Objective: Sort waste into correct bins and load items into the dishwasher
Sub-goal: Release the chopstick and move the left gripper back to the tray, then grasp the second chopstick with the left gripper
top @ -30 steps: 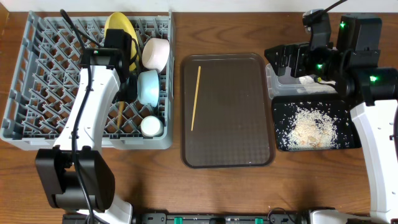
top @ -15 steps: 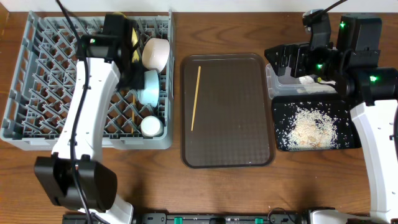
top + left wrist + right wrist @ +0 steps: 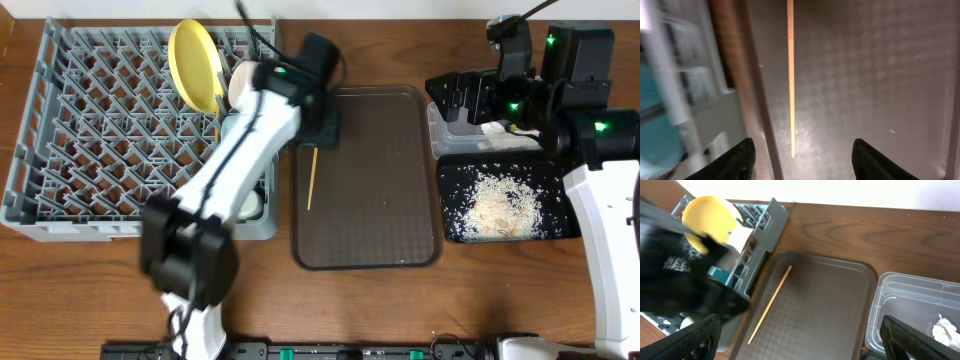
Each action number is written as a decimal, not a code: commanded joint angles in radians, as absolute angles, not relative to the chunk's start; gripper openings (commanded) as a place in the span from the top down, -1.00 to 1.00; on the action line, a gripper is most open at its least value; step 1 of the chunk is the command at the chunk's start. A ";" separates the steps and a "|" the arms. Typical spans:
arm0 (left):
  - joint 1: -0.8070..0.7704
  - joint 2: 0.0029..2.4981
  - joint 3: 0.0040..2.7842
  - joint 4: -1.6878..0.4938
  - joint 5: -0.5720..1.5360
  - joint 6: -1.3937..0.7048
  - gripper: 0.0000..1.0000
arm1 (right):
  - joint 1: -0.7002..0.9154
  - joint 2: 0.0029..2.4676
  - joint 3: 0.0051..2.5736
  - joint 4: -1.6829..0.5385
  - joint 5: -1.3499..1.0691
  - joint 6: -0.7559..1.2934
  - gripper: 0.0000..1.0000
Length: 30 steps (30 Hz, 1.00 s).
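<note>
your left jaws hang open over the brown tray (image 3: 380, 200), a chopstick (image 3: 790, 75) ending between them. your right jaws gape wide, right of that tray.

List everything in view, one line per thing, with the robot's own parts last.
dish rack: one, grey, table's left
plate: one, yellow, upright at the rack's back
white bowl: one, white, in the rack beside the plate
blue bowl: one, light blue, in the rack, mostly behind the left arm
cup: one, white, rack's front right corner, partly hidden
serving tray: one, brown, centre
chopsticks: two, wooden, one on the serving tray's left, one in the rack
tub: one, clear, right rear
tissue: one, white, in the tub
black tray: one, black, before the tub
rice scraps: scattered, whitish, in the black tray
left gripper: one, black, open over the tray's chopstick
right gripper: one, black, open by the tub
</note>
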<state>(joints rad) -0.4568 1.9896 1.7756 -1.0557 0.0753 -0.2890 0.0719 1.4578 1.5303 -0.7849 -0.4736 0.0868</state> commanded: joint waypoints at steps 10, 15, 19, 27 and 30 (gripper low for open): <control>-0.463 2.193 1.782 -0.993 0.064 -0.353 -0.25 | 0.067 1.459 1.540 -0.783 -0.475 0.089 -0.99; -0.463 2.251 1.782 -0.984 0.063 -0.353 -0.24 | 0.067 1.459 1.540 -0.783 -0.475 0.089 -0.99; -0.463 2.277 1.782 -0.972 0.064 -0.353 -0.22 | 0.067 1.459 1.540 -0.783 -0.475 0.089 -0.99; -0.463 2.284 1.749 -0.908 0.068 -0.358 0.22 | 0.067 1.459 1.540 -0.783 -0.475 0.089 -0.98; -0.463 2.284 1.735 -0.899 0.068 -0.358 0.51 | 0.067 1.459 1.540 -0.783 -0.475 0.089 -0.98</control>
